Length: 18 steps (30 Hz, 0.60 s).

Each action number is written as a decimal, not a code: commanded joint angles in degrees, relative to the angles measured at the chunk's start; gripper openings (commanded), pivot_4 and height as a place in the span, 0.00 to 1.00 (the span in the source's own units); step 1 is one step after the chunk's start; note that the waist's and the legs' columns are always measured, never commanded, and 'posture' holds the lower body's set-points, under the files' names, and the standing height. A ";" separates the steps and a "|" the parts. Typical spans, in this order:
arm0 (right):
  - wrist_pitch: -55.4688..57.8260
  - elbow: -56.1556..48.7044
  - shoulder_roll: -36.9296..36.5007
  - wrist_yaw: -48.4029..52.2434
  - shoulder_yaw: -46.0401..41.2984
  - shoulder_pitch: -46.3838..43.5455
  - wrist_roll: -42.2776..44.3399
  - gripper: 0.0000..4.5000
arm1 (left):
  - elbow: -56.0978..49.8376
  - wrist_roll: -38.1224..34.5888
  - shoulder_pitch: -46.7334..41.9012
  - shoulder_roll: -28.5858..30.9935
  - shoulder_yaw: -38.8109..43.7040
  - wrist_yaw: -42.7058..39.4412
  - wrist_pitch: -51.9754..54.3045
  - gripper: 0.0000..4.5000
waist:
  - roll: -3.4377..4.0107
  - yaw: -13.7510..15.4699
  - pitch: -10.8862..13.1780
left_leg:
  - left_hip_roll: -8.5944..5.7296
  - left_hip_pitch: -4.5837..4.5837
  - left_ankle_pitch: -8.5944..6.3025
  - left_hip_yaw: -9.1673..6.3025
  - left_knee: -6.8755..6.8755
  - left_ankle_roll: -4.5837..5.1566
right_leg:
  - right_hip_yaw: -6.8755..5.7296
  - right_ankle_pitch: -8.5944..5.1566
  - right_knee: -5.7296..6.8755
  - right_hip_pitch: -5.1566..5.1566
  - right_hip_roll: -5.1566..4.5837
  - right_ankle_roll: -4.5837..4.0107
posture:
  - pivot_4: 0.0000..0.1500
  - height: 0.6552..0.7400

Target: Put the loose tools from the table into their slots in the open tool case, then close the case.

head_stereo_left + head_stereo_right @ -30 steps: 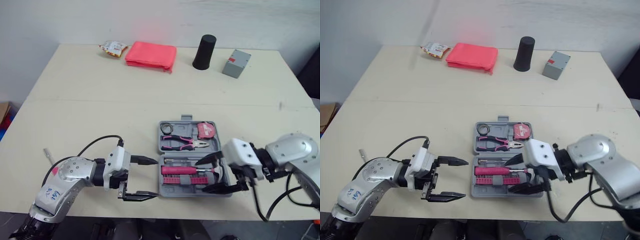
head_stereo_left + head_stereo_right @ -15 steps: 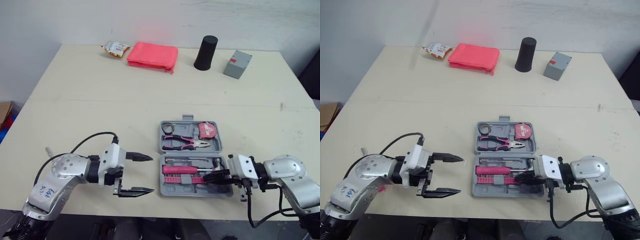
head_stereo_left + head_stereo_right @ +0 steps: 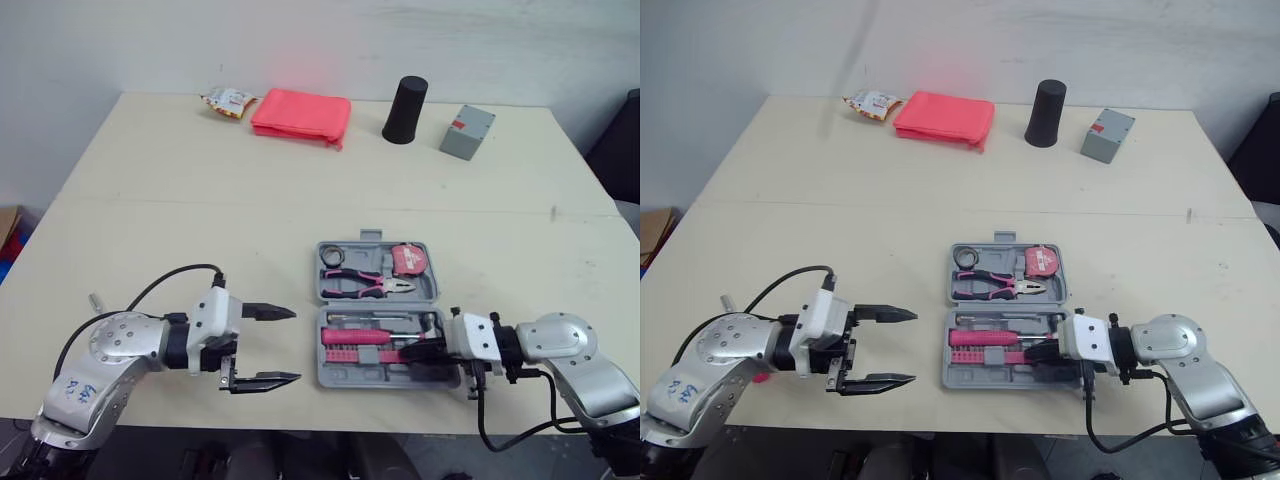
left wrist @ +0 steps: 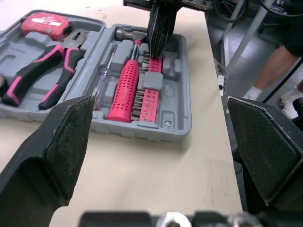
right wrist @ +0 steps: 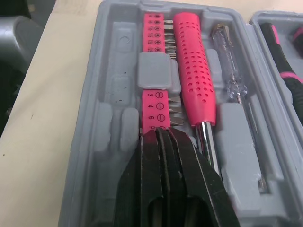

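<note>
The grey tool case (image 3: 322, 270) lies open near the table's front edge. Its far half holds pink-handled pliers (image 3: 365, 285) and a red tape measure (image 3: 411, 259). In the near half lie a hammer with a pink grip (image 5: 191, 71), a clear screwdriver (image 5: 232, 61) and a pink bit strip (image 5: 154, 101). My right gripper (image 3: 405, 348) is shut with nothing between its fingers, its tips over the right end of the bit strip. Left of the case, a short gap away, my left gripper (image 3: 297, 345) stands open and empty just above the table.
Along the far edge of the table sit a snack packet (image 3: 228, 99), a red pouch (image 3: 300, 113), a black cup (image 3: 404, 109) and a grey box (image 3: 466, 132). A pink-handled screwdriver (image 3: 95, 300) lies at the left. A person's leg (image 4: 279, 61) stands beyond the table's front edge.
My right gripper went from open around the case's right end to shut, tips now over the bit strip. My left gripper drew slightly away from the case, still open.
</note>
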 commanded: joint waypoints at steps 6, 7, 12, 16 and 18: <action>2.84 5.72 -7.97 1.15 -29.26 10.90 8.79 0.68 | 21.63 7.79 6.67 4.17 21.62 -0.30 -16.74 1.00 | 0.12 0.81 0.04 | 0.08 -0.10 -0.09 -0.04 -0.14 -0.11 | -0.10 -0.12 -0.18 -0.11 0.07 -0.19 | 1.00 1.00; 0.97 10.40 -8.64 0.18 -31.92 11.85 7.14 0.80 | 26.67 8.68 7.00 5.18 24.48 0.13 -18.80 1.00 | 0.11 0.78 0.04 | 0.08 -0.10 -0.11 -0.01 -0.19 -0.14 | -0.11 -0.18 -0.27 -0.11 0.07 -0.24 | 1.00 1.00; -13.55 36.35 -10.82 -5.89 -39.63 9.15 2.19 0.99 | 51.30 13.56 6.42 12.31 32.06 0.46 -32.13 1.00 | 0.10 0.45 0.05 | 0.06 -0.16 -0.40 0.28 -0.17 -0.01 | -0.01 -0.29 -0.49 -0.22 0.02 -0.27 | 1.00 1.00; -23.02 52.99 -13.96 -8.88 -41.29 8.26 -0.48 0.99 | 67.02 14.53 5.97 16.56 36.83 4.19 -37.94 1.00 | 0.15 -0.30 0.08 | 0.07 -0.12 -0.51 0.46 -0.22 0.01 | 0.09 -0.36 -0.50 -0.31 -0.02 -0.20 | 1.00 1.00; -27.35 58.70 -15.25 -9.96 -40.81 8.10 -1.54 0.99 | 74.53 15.76 7.37 19.34 38.97 7.36 -40.44 1.00 | 0.15 -0.87 0.08 | 0.08 -0.11 -0.54 0.46 -0.26 -0.02 | 0.08 -0.44 -0.43 -0.35 -0.03 -0.19 | 1.00 1.00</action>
